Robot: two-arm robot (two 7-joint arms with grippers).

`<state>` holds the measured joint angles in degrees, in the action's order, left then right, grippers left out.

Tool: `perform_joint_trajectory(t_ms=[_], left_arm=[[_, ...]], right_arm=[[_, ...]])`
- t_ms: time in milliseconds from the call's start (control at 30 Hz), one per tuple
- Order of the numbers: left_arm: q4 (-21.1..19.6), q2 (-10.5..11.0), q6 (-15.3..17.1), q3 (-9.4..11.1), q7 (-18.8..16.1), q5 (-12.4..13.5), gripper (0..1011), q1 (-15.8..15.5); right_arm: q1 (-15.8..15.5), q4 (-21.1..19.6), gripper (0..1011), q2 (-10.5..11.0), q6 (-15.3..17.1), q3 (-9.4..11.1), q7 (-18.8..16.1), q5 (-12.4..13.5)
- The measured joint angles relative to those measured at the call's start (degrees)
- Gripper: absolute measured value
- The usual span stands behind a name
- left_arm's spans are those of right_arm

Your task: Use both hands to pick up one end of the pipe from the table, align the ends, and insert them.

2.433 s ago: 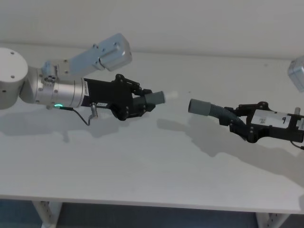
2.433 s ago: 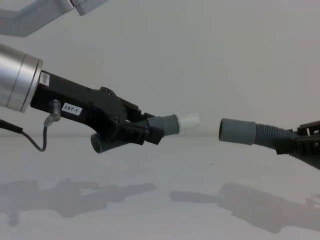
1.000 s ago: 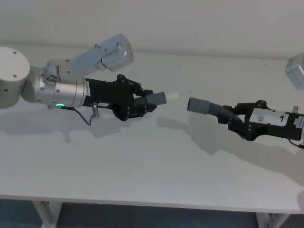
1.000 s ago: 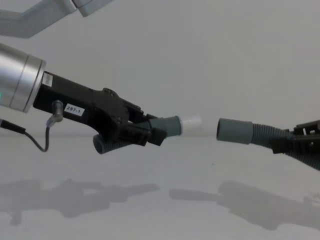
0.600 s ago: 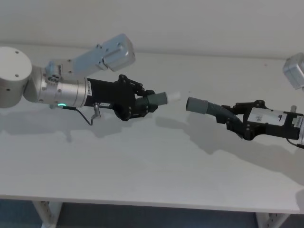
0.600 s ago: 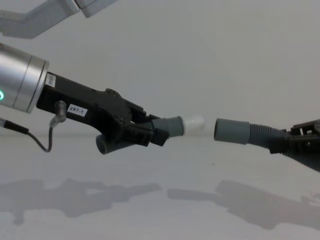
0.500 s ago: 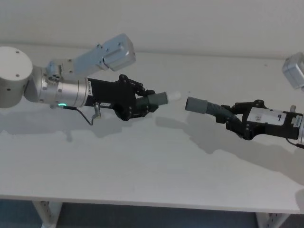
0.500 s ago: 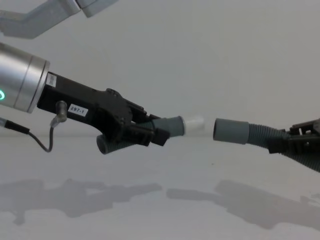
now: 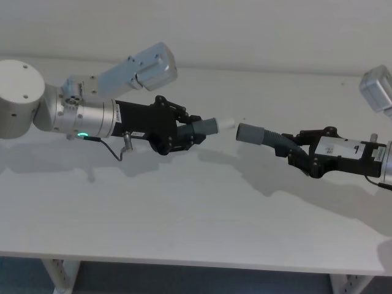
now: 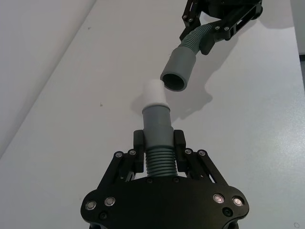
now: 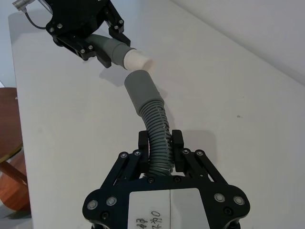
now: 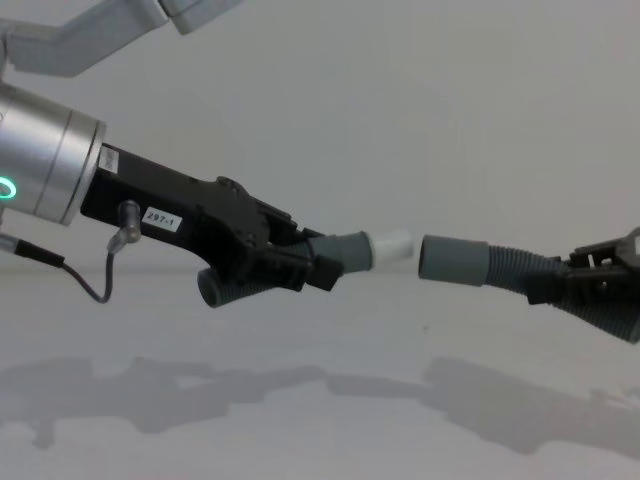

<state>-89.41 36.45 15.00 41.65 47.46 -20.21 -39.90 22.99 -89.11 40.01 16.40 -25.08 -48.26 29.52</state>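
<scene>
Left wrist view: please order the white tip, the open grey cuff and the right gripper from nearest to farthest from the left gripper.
1. White tip, on the end of the piece that the left gripper holds.
2. Open grey cuff, just beyond the tip, not yet joined.
3. Right gripper, farthest, gripping the ribbed hose behind that cuff.

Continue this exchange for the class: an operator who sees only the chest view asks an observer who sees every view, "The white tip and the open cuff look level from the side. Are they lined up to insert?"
Observer: Not quite. In the head view the white tip, held out by the left hand, aims slightly past the open cuff, whose mouth sits nearer the robot.
Operator: Has the tip entered the mouth at all?
Observer: No. The left wrist view shows it outside, beside the cuff's rim.
Operator: Where does the right hand grip?
Observer: The right wrist view shows the right hand shut on the ribbed hose, well behind the cuff.
</scene>
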Motion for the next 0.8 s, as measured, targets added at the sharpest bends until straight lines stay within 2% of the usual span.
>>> perform_joint_trajectory(t_ms=[800], left_arm=[[0.8,0.0,0.7,1.3,0.1,-1.2,353,-1.1]], right_arm=[[2.0,1.4,276,-0.7,0.9,-1.6,1.1,0.6]])
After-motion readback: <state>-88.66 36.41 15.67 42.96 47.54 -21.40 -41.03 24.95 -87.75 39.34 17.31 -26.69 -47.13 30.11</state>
